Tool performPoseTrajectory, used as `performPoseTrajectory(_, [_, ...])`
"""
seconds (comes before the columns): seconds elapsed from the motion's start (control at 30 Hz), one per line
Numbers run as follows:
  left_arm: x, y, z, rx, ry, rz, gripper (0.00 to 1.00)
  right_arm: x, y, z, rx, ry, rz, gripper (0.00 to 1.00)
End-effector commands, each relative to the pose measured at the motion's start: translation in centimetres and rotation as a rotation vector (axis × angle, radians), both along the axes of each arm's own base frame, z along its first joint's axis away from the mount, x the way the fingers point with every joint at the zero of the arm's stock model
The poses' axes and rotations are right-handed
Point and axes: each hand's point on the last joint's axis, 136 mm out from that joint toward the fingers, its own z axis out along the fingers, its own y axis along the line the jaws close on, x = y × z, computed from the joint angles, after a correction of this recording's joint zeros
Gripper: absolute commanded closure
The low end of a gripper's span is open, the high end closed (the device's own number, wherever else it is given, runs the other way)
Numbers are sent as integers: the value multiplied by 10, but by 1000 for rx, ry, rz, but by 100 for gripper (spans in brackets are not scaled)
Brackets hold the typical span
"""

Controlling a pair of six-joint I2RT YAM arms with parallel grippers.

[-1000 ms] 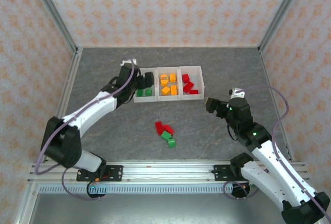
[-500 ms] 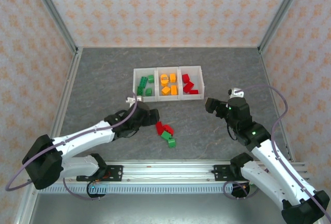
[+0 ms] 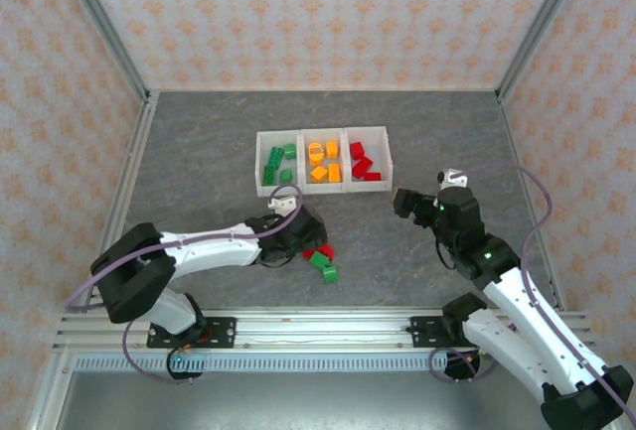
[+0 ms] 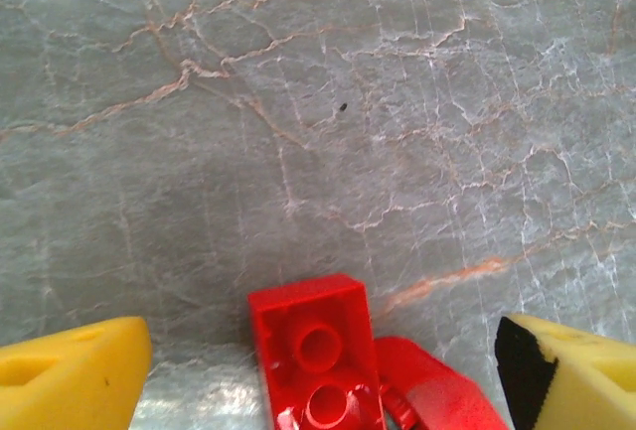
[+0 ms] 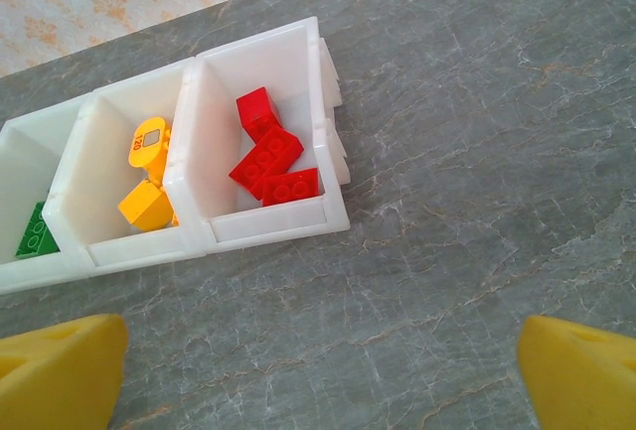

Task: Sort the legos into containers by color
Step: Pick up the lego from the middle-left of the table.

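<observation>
Left jaws spread, straddling red lego (image 4: 316, 356) on tabletop (image 4: 298, 102), near of containers (image 3: 323, 191); long axis crosses jaw line. Second red lego (image 4: 437, 390) touches its right. Right jaws spread, farther off.

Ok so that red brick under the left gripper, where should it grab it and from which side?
Grip the red brick across its side walls, coming straight down from above. It lies flat, hollow underside up, between the open fingers of the left gripper. Its left wall is free; a second red piece seems to touch the right wall, so that finger likely wedges between them.
</observation>
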Motion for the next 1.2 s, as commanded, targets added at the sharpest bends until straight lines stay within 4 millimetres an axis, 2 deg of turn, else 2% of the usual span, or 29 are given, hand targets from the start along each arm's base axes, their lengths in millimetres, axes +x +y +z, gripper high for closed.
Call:
performPoseTrajectory(0.0, [6, 1, -4, 39, -6, 36, 11, 2, 2, 5, 18, -28, 4, 0])
performPoseTrajectory(0.27, [11, 2, -17, 115, 15, 30, 21, 2, 3, 4, 19, -28, 9, 0])
performPoseTrajectory(0.43, [11, 4, -25, 149, 33, 12, 37, 2, 2, 4, 17, -26, 5, 0])
performPoseTrajectory(0.57, [6, 8, -32, 177, 60, -6, 45, 2, 2, 4, 17, -27, 5, 0])
performPoseTrajectory(0.7, [2, 13, -37, 192, 79, -15, 49, 2, 2, 5, 17, -28, 5, 0])
performPoseTrajectory(0.97, [-1, 21, -51, 191, 117, -35, 49, 2, 2, 3, 16, -24, 4, 0])
performPoseTrajectory(1.07, [2, 22, -53, 178, 121, -39, 57, 2, 2, 4, 15, -25, 2, 0])
performPoseTrajectory(1.17, [5, 24, -53, 177, 123, -38, 61, 2, 2, 3, 15, -24, 2, 0])
